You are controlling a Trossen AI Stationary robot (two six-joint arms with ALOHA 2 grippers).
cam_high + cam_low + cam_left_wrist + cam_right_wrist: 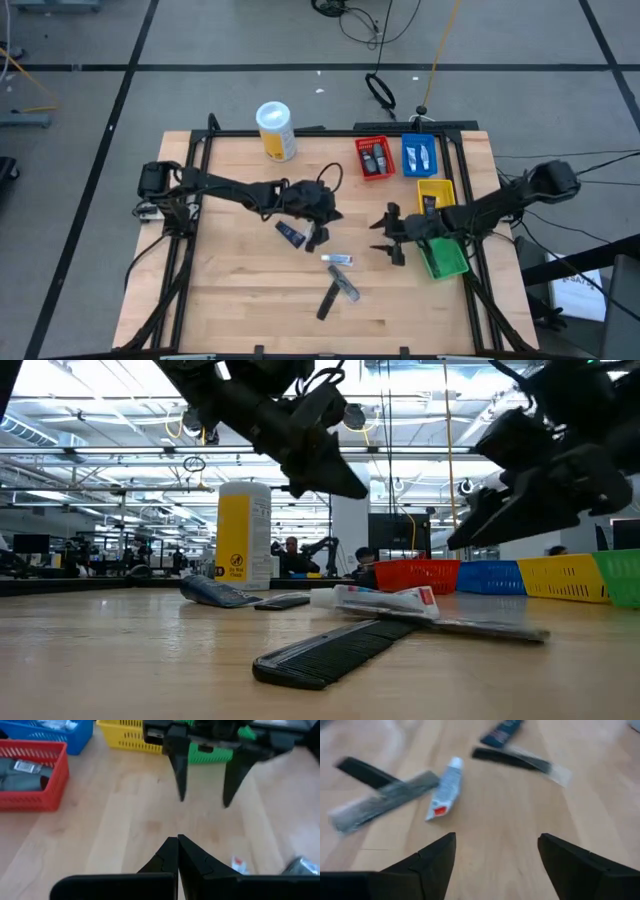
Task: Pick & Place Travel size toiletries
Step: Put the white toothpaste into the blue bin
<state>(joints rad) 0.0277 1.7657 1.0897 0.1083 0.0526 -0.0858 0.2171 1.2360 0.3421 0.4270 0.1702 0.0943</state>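
Overhead shot is kinda small, so the loose toiletries mid-counter (240,300) are hard to tell apart: a dark blue tube (291,234) just under the left gripper (318,238), a white tube (339,260) and a black comb (327,300) in a clear sleeve below that. The right wrist cam shows them way better, though blurry: white tube (443,789), blue one (501,733), two combs. Left fingers (165,862) are pressed together holding nothing, which you only see from its own wrist cam. Right gripper (387,238) hangs beside the green bin (445,260), fingers (432,855) spread wide, empty. Red bin (375,158) and blue bin (419,155) already have items inside; yellow bin (437,193) is partly hidden by the right arm.
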